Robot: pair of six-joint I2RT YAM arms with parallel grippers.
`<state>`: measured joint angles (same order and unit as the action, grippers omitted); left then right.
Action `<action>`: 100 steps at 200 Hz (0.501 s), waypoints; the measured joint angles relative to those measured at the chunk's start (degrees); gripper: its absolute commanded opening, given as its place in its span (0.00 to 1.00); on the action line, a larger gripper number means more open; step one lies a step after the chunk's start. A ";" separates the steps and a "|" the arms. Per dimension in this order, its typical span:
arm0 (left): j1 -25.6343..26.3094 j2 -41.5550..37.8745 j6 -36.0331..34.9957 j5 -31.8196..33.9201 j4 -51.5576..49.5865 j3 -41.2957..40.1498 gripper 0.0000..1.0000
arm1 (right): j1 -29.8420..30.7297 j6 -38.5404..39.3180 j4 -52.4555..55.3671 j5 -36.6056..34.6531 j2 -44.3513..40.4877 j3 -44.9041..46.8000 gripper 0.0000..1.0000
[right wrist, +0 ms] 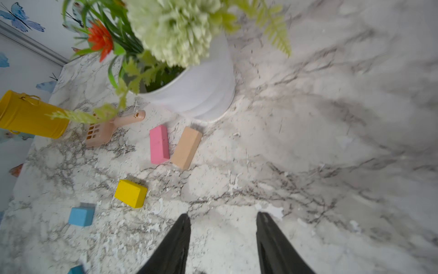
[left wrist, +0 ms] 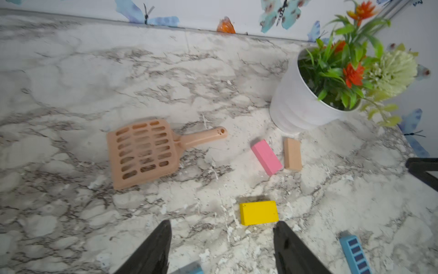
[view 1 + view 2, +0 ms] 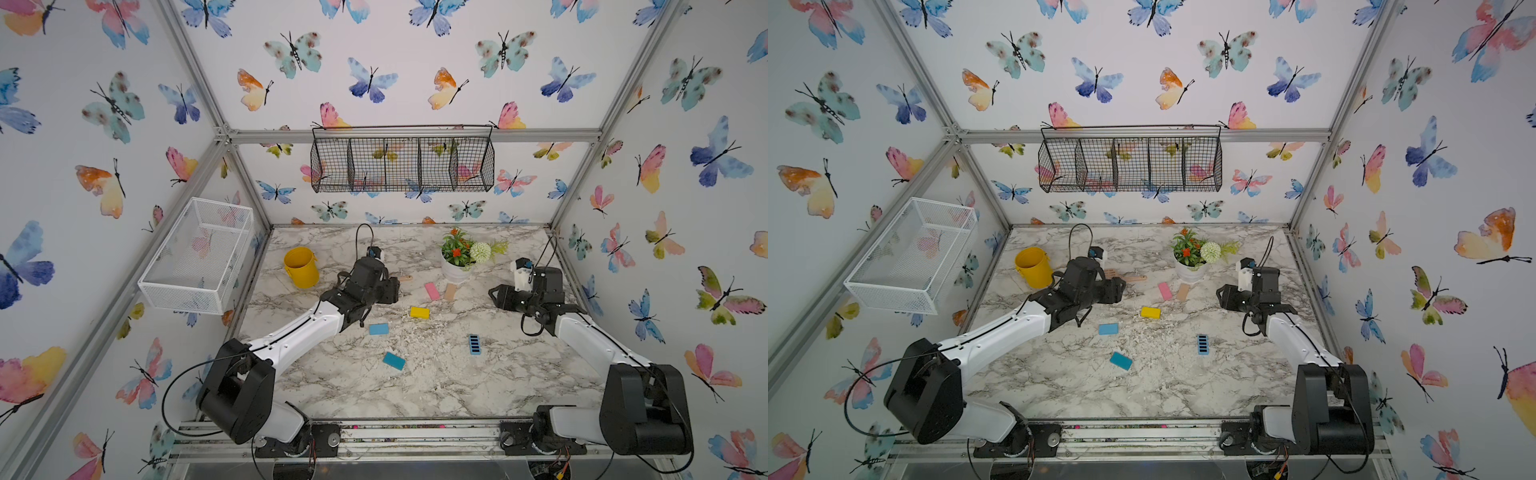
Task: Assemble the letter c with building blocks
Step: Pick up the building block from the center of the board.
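The building blocks lie scattered and apart on the marble table, and no letter c shows. Pink (image 3: 432, 291) and tan (image 3: 450, 291) blocks sit side by side near the flower pot. The yellow block (image 3: 419, 312) lies just in front of them. Nearer the front are a light blue block (image 3: 378, 329), a teal block (image 3: 393, 360) and a blue block with black slots (image 3: 475, 344). My left gripper (image 2: 222, 223) hovers open just short of the yellow block (image 2: 258, 212), holding nothing. My right gripper (image 1: 223, 214) is open over bare table at the right.
A peach slotted scoop (image 2: 142, 154) lies behind the left gripper. A yellow bucket (image 3: 301, 268) stands at the back left and a white flower pot (image 3: 455, 272) at the back middle. A white wire basket (image 3: 195, 255) and a black one (image 3: 403, 164) hang on the walls.
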<state>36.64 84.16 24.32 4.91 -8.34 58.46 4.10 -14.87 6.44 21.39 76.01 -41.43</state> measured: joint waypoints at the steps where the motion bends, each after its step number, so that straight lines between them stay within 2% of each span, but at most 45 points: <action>1: 0.17 0.11 0.15 0.00 -0.20 0.13 0.69 | 0.11 -0.09 0.17 0.00 -0.02 0.04 0.47; 39: 2.01 3.32 2.14 -1.70 -4.31 3.19 0.68 | 4.83 -3.21 4.46 -1.20 -0.68 1.22 0.48; 100: 3.23 4.39 4.63 -4.92 -6.84 2.19 0.69 | 20.90 -9.38 10.88 -14.14 3.39 -1.05 0.59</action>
<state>39.88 88.55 28.95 -0.01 -15.18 60.64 24.99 -24.25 17.32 7.25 79.40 -42.48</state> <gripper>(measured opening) 0.689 0.580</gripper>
